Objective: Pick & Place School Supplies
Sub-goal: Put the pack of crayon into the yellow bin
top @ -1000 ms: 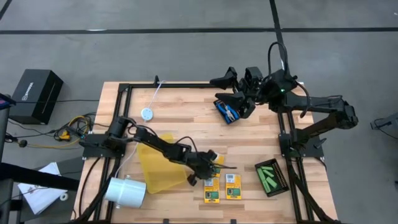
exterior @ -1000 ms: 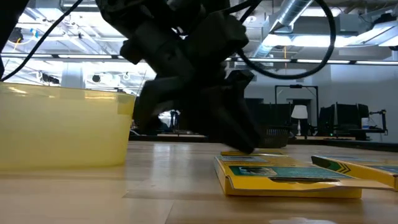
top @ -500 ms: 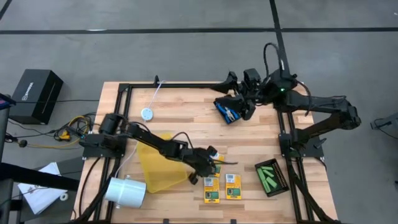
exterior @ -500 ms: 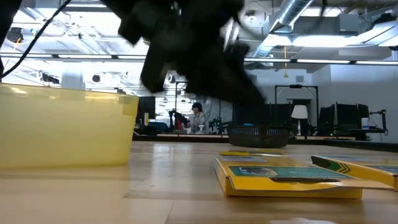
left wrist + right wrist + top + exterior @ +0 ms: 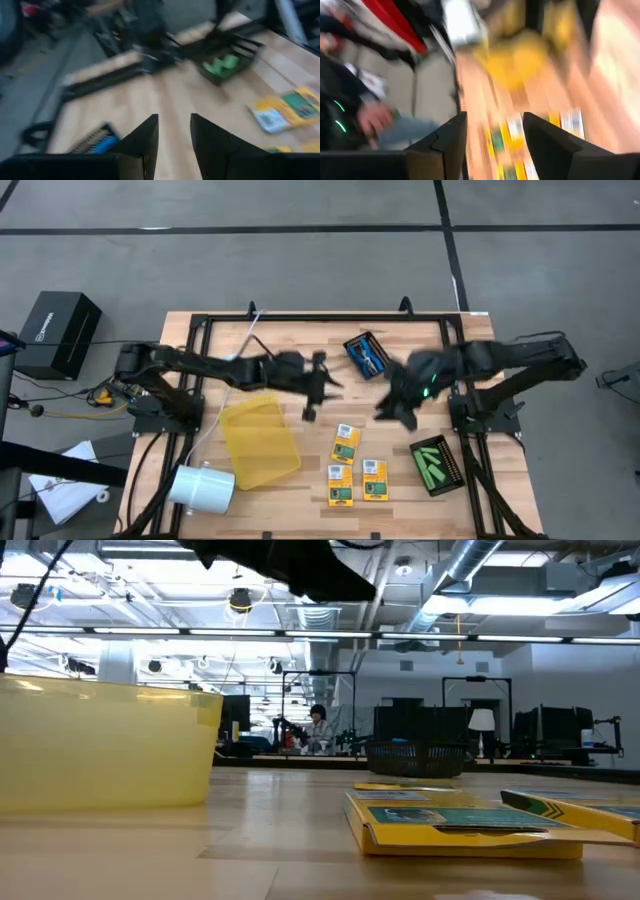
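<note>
- Around me is a large hall with a grey floor; under my arms lies the wooden table (image 5: 311,342) with its black frame.
- At its left side sits the flat yellow tray (image 5: 258,442), seen from table height as a broad yellow wall (image 5: 100,745).
- Just off the tray's lower left corner a white cylinder (image 5: 203,487) lies on its side.
- At the table's far edge one black mesh tray (image 5: 365,356) holds the blue-handled scissors (image 5: 371,358); from table height it shows as a dark basket (image 5: 415,755) well back.
- A second mesh tray (image 5: 437,464) at the right edge holds the green sticks (image 5: 434,463), which my left wrist camera also catches (image 5: 220,65).
- Three crayon boxes (image 5: 345,444) lie flat on the bare wood between the yellow tray and the stick tray, one nearer the middle and two side by side by the near edge; the nearest one fills only part of the low view (image 5: 460,825).
- My left gripper (image 5: 318,387) hangs over the table's middle, fingers (image 5: 145,137) parted and holding nothing.
- My right gripper (image 5: 392,402) is over the wood right of centre, near the boxes; its picture is smeared, but the fingers (image 5: 445,145) seem to stand apart and empty.
</note>
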